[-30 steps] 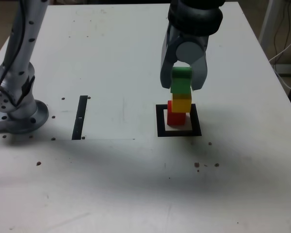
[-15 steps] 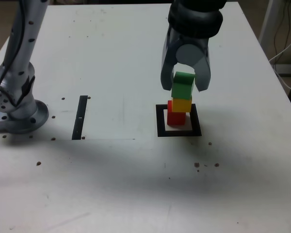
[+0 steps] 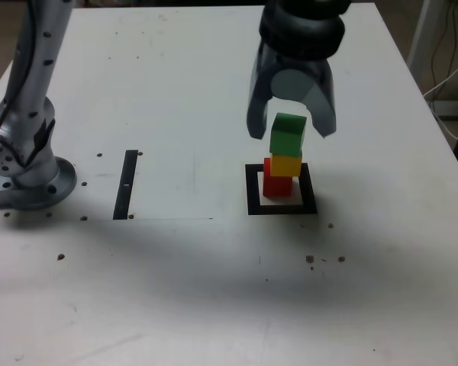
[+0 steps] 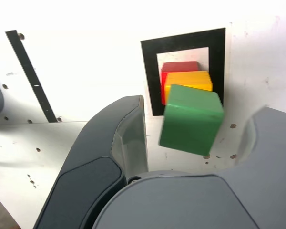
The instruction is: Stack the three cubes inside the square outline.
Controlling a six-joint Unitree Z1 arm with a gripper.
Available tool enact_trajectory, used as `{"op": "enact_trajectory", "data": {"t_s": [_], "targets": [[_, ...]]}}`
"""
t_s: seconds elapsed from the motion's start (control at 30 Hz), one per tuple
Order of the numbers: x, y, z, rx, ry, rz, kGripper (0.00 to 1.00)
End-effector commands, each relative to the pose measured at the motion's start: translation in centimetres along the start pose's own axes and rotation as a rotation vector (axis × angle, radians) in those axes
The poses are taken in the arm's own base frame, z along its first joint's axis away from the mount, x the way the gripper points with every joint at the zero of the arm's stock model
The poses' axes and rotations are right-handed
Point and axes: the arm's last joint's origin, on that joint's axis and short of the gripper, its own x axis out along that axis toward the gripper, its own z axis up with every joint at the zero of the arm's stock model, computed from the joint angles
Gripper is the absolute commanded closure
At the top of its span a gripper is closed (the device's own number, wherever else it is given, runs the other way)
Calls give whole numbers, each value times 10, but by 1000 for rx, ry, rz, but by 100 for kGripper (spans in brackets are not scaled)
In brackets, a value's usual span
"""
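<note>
The gripper (image 3: 291, 122) stands open, jaws clear either side of the green cube (image 3: 287, 135), which sits directly below atop yellow (image 3: 286, 165) and red (image 3: 277, 184).

So the arm's reaching in from the far side of the table, wrist bent so the gripper (image 3: 291, 126) points straight down, jaws spread wide apart with nothing pinched between them.

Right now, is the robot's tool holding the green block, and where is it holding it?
No, nothing is held. The tool stands open, its jaws apart on either side of the green block, which sits on the yellow block atop the red block.
</note>
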Motion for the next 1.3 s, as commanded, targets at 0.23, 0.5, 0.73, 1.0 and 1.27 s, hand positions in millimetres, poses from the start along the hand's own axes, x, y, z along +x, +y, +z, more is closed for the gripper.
{"op": "enact_trajectory", "data": {"t_s": [0.23,0.5,0.73,1.0,1.27], "targets": [[-11,2,-46,-24,-12,9,0],[6,1,-86,-60,5,10,0],[36,-2,-112,-85,39,5,0],[75,-6,-138,-109,91,-15,0],[105,-10,-166,-127,138,-34,0]]}}
